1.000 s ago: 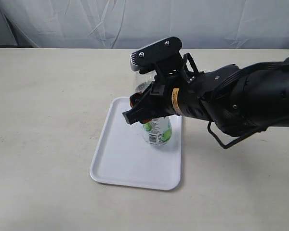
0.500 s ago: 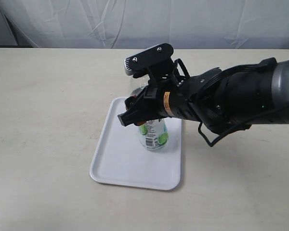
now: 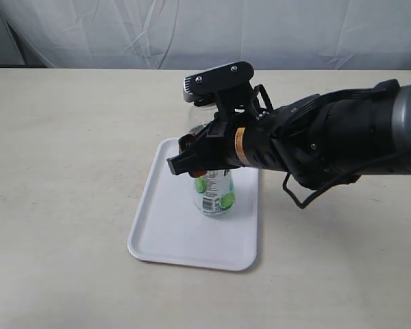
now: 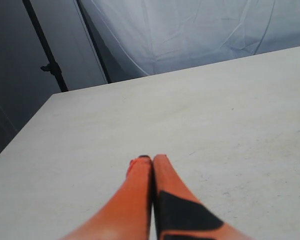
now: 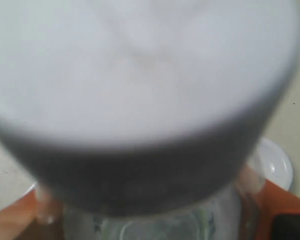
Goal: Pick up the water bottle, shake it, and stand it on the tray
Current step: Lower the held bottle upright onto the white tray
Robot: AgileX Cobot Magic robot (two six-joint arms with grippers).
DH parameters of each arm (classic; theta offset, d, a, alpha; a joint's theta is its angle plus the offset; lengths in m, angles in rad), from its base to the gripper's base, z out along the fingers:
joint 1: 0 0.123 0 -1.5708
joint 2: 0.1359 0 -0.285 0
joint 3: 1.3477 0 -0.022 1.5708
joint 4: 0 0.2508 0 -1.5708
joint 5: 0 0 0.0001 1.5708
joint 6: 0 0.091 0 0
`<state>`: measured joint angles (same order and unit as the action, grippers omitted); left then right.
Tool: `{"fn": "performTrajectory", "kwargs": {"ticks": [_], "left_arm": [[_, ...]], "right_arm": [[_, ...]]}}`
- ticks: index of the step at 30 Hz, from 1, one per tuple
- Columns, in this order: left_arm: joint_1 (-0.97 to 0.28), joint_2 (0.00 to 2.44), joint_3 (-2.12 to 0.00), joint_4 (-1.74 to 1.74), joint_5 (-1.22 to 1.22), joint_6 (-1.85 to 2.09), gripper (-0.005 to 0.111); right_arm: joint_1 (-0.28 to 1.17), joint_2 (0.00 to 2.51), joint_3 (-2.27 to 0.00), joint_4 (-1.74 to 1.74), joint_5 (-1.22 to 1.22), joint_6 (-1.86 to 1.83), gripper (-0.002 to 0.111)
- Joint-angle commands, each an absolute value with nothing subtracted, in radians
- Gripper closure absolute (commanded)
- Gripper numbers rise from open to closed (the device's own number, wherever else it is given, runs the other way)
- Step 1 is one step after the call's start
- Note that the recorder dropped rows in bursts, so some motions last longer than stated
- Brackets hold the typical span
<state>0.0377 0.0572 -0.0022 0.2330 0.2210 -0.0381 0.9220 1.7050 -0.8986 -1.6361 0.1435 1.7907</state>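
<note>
Bottle: the water bottle point(image 3: 214, 195) stands upright at the middle of the frame, over the upper right part of the tray point(image 3: 166, 234); whether its base touches the tray floor I cannot tell.
Handling: probably light, thin-walled and slick (a hard squeeze would dent it), so the stiffer shoulder below the cap point(image 5: 140, 70) looks the safest hold.
Right gripper: the right gripper point(image 3: 194, 156) is clamped on the bottle's upper body.
Tray: white and flat, its lower half bare.
Left gripper: the left gripper point(image 4: 151, 163) has its tips pressed together, holding nothing.
Desk: the pale desk point(image 3: 68, 151) carries the tray.
</note>
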Motion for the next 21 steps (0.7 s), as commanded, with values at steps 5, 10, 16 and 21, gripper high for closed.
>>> {"fn": "performTrajectory", "kwargs": {"ticks": [5, 10, 16, 21], "left_arm": [[0.038, 0.053, 0.0, 0.229, 0.208, -0.045, 0.107], [0.038, 0.053, 0.0, 0.229, 0.208, -0.045, 0.107], [0.038, 0.053, 0.0, 0.229, 0.208, -0.045, 0.107], [0.038, 0.053, 0.0, 0.229, 0.208, -0.045, 0.107]], "right_arm": [[0.919, 1.7, -0.894, -1.555, 0.065, 1.795, 0.04], [0.919, 1.7, -0.894, -1.553, 0.043, 1.795, 0.039], [0.919, 1.7, -0.894, -1.533, 0.026, 1.795, 0.019], [0.919, 1.7, -0.892, -1.533, 0.022, 1.795, 0.019]]}}
